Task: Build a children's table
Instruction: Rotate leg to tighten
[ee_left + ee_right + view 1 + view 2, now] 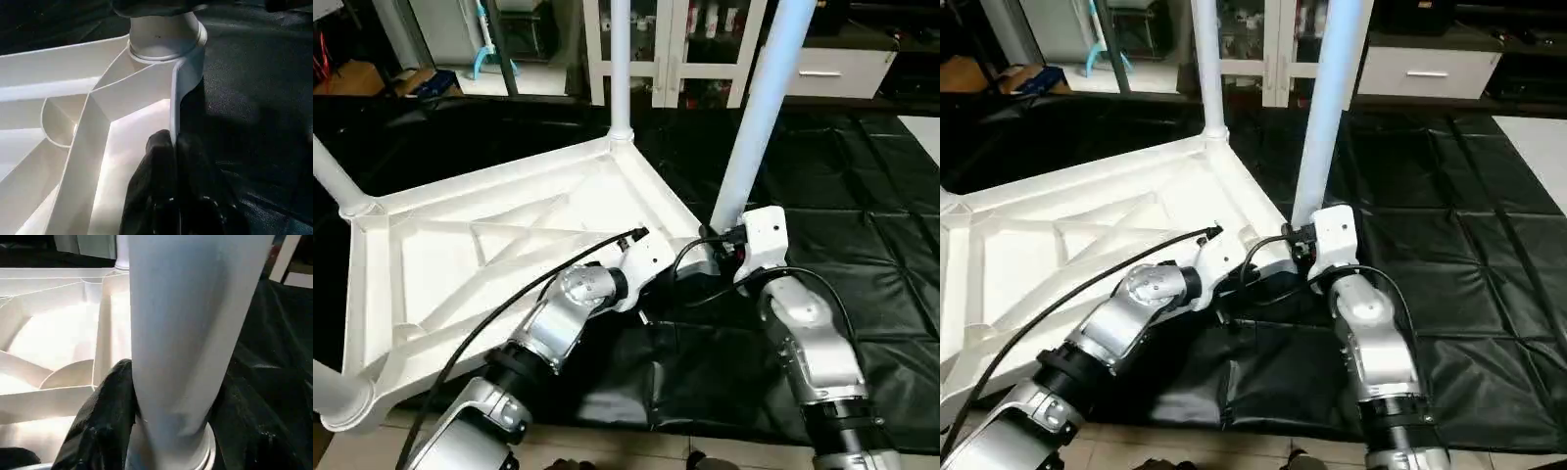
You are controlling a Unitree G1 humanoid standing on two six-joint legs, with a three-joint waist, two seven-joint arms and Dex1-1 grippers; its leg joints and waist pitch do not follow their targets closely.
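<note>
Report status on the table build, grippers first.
Left gripper pinched shut on tabletop rim wall near the corner. Right gripper clamped around leg standing in the near corner socket. Black mat underneath, nothing obstructing.

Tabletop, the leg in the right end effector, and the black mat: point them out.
tabletop (460,245), left eye view, ribbed underside
leg (754,127), left eye view, mid-shaft
black mat (862,235), left eye view, bare quilted area

Black quilted mat (862,245) spread across the floor, creased into square panels. At twelve o'clock, white glass-fronted cabinet (695,44); at one o'clock, white drawer unit (827,70) with a bar handle. At eleven o'clock, cardboard box (357,78) and turquoise stand (489,49). Pale tiles (607,446) at six o'clock.
</note>
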